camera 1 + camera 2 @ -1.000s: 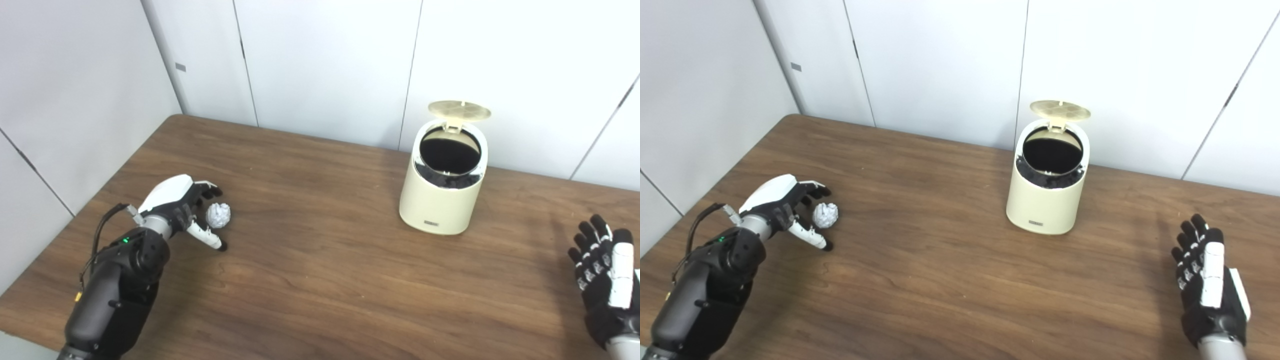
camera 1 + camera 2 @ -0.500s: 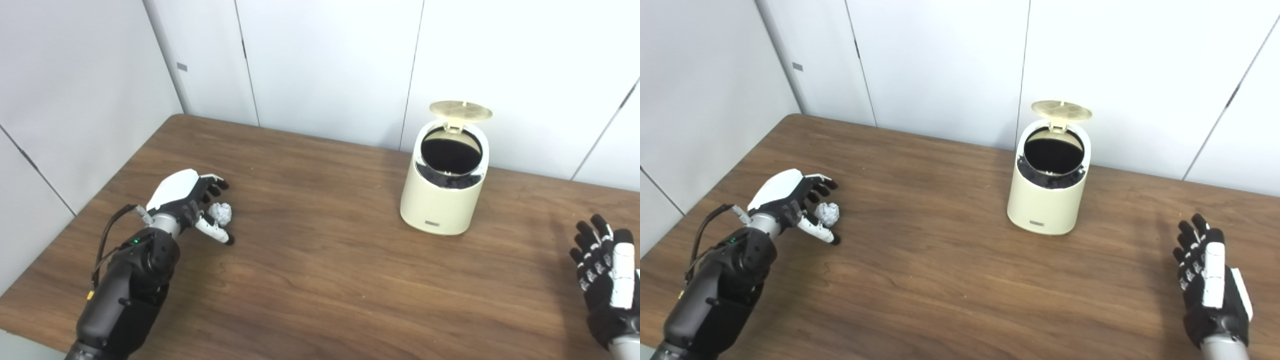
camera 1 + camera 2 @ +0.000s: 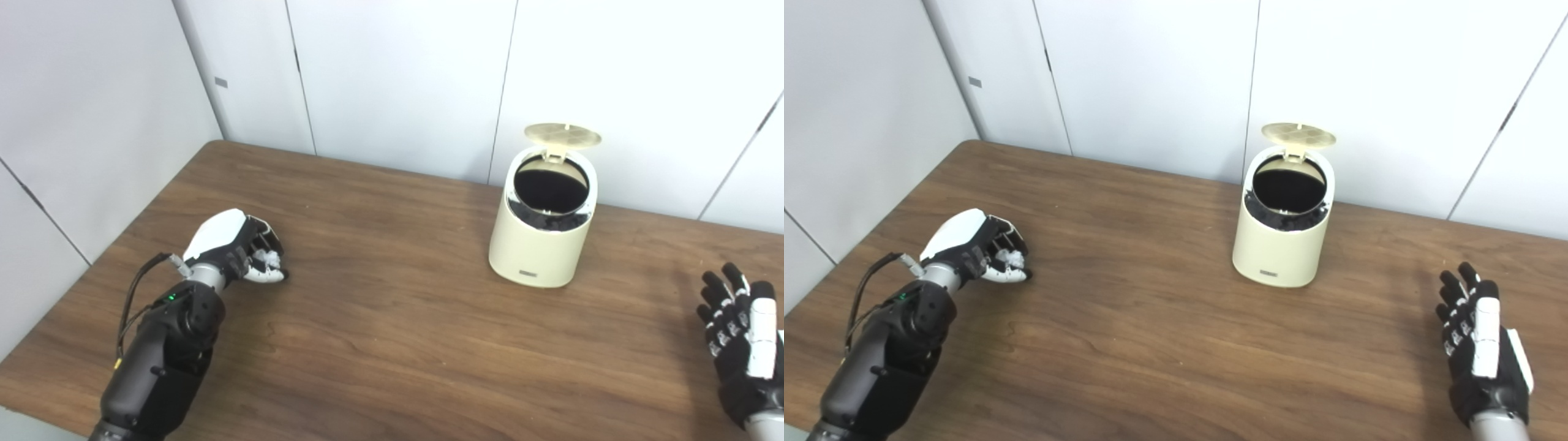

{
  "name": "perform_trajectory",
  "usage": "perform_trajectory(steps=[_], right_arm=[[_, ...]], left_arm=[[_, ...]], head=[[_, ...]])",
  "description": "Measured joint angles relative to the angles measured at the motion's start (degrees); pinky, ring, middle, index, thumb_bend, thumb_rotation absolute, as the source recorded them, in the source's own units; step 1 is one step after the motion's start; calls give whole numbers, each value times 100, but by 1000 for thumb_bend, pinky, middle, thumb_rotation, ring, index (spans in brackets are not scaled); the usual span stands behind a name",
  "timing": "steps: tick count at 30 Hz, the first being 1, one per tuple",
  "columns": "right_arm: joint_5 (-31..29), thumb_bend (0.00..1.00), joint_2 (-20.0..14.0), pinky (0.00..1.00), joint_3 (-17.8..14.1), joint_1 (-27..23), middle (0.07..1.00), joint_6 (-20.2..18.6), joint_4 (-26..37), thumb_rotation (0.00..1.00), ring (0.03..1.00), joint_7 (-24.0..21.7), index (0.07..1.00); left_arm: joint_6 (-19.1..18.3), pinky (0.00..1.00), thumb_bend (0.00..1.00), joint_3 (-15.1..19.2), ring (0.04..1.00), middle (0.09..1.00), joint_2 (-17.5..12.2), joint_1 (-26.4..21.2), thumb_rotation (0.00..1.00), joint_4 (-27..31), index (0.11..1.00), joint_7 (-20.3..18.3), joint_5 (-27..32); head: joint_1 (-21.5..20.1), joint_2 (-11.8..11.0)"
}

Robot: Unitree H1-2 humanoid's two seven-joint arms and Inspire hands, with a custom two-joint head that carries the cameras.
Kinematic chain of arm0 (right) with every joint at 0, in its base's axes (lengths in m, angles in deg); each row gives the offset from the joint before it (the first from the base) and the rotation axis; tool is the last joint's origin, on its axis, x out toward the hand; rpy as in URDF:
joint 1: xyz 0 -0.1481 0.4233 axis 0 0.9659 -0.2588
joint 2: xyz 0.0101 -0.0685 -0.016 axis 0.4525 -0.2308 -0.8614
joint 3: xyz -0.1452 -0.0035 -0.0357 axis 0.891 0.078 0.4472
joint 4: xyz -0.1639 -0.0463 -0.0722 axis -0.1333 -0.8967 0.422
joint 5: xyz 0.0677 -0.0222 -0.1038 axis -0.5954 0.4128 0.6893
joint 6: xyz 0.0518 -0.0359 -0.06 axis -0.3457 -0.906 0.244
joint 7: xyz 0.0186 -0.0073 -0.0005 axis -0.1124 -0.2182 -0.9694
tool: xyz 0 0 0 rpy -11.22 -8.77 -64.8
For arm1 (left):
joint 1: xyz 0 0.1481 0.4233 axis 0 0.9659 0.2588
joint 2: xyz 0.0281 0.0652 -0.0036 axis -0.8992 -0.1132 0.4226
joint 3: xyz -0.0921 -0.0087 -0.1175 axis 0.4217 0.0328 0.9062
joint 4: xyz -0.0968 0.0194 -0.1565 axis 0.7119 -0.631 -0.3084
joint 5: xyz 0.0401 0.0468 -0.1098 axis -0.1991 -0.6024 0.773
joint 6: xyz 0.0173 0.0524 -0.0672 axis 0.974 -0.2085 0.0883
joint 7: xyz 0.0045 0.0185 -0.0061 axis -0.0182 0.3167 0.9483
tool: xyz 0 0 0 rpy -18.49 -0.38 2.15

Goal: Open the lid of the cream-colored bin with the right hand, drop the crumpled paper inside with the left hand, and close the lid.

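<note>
The cream-colored bin point(image 3: 540, 245) stands at the back right of the wooden table point(image 3: 392, 343), its round lid point(image 3: 562, 135) tipped up and the dark inside showing. At the left, my left hand point(image 3: 236, 248) is shut on the crumpled paper point(image 3: 267, 258), a white ball mostly hidden by the curled fingers and thumb, low on the tabletop. My right hand point(image 3: 744, 343) hovers at the right edge, well to the right of the bin, fingers spread and holding nothing.
White wall panels point(image 3: 398, 79) rise right behind the table's far edge and along the left side. A wide stretch of bare wood lies between my left hand and the bin.
My left hand moved forward around the paper ball and its fingers and thumb closed on it. The right hand and the bin stayed put.
</note>
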Motion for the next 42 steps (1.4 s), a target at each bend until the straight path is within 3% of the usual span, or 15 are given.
perform_trajectory(steps=[19, 24, 28, 32, 37, 42], right_arm=[[-103, 580, 0, 1000, -18, 1, 928, -64, 20, 1000, 978, -81, 967], [-103, 554, 0, 1000, -24, -1, 925, -62, -3, 1000, 976, -99, 960], [-103, 546, 1, 1000, -23, -2, 931, -53, -37, 1000, 980, -111, 961], [-115, 542, 2, 1000, -23, -4, 931, -20, -68, 1000, 975, -124, 965], [-118, 547, 12, 1000, -5, -20, 937, 96, -156, 1000, 977, -170, 967], [-183, 552, 69, 1000, 1, -68, 946, 543, -493, 1000, 995, -239, 981]], left_arm=[[-3, 437, 500, -81, 455, 523, -17, 2, 0, 75, 454, -158, -231], [3, 405, 502, -77, 420, 504, 4, 15, 0, 336, 473, -54, -180], [7, 466, 502, -127, 452, 502, 31, 9, 0, 619, 469, -16, -98], [0, 464, 502, -234, 439, 498, 129, -107, 0, 1037, 478, -36, -105], [72, 437, 502, -436, 422, 501, 151, -370, 0, 1253, 484, -47, -102], [97, 372, 498, -610, 379, 473, 152, -563, 0, 1321, 516, -96, -103]], head=[[18, 123], [-44, 141], [-88, 115], [-167, 62], [-281, 35], [-641, -26]])
